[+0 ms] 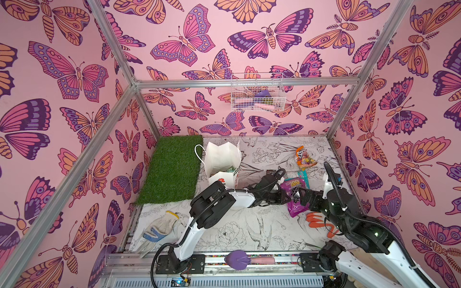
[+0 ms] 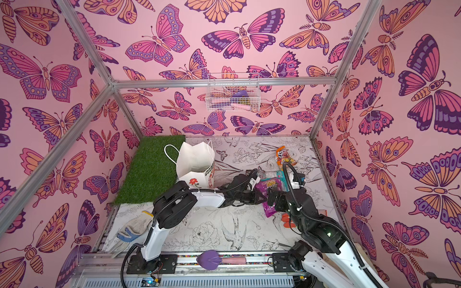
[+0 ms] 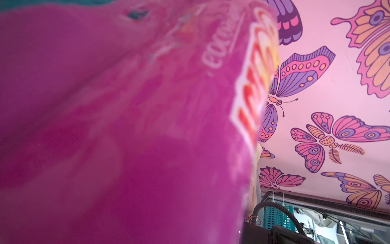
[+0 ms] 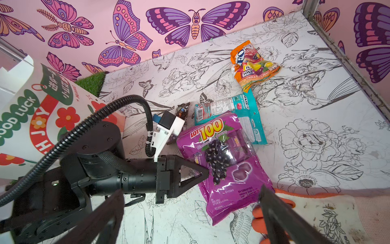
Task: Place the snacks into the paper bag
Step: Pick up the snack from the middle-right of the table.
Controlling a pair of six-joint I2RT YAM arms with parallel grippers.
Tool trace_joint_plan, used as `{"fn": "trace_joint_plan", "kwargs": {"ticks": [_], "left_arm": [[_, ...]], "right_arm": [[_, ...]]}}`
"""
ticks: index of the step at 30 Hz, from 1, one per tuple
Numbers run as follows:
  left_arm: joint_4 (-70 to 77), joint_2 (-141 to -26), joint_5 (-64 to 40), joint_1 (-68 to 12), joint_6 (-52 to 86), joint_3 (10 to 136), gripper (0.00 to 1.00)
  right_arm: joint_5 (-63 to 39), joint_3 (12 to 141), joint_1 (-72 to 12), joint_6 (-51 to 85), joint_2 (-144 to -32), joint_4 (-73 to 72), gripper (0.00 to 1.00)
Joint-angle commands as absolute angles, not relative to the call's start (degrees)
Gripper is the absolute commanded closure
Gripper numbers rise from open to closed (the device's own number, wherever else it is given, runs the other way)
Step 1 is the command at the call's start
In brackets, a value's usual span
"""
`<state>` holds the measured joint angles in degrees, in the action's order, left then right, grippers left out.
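Left claw (image 4: 207, 172): closed on the side edge of the purple bag (image 4: 228, 169), about halfway along it. A flat, glossy packet offers little but its thin edge to pinch, which is probably why it is held there. The bag lies flat on the counter (image 4: 316, 105), its top end overlapping the teal packet (image 4: 249, 118). No lift shows yet. The left wrist view is filled with blurred purple film, which fits a close grip.

Right claw (image 4: 191, 190): jaws wide apart, holding nothing. It hangs over the bag's lower end, one finger above the orange glove (image 1: 316, 220). My guess is that it stands by to steady the packet or take the next one.

Paper bag (image 1: 222, 159): upright, mouth open, beside the grass mat and nearer the left arm, so that arm is the natural carrier. It is well apart from the purple bag, with the left arm between them. I cannot tell what is inside it.

Left on the counter:
- orange packet (image 4: 253, 65), far corner
- teal packet
- brown wrapper (image 4: 182, 109), partly hidden behind the left wrist

Legible text:
- purple bag: "LOT 100", with cursive beneath that looks like "Blackcurrant Gummy"
- orange packet: "FOX'S", "LEMON &…"
- teal packet: print too small to read
- paper bag: "GOOD LUCK", "JOY", Chinese characters on green
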<state>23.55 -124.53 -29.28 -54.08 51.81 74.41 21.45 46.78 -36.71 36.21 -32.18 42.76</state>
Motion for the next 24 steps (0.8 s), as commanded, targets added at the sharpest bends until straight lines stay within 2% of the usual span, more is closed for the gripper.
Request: {"fn": "trace_joint_plan", "kwargs": {"ticks": [1,24], "left_arm": [[22.14,-124.68,-28.01,-54.23,50.89,73.81,0.99],[20.13,-113.62,-22.74,-54.56,44.86,70.40,1.00]], "right_arm": [[22.41,46.86,-36.26,36.78,-31.69,43.77,0.00],[22.68,46.86,-36.28,36.91,-31.44,43.97,0.00]]}}
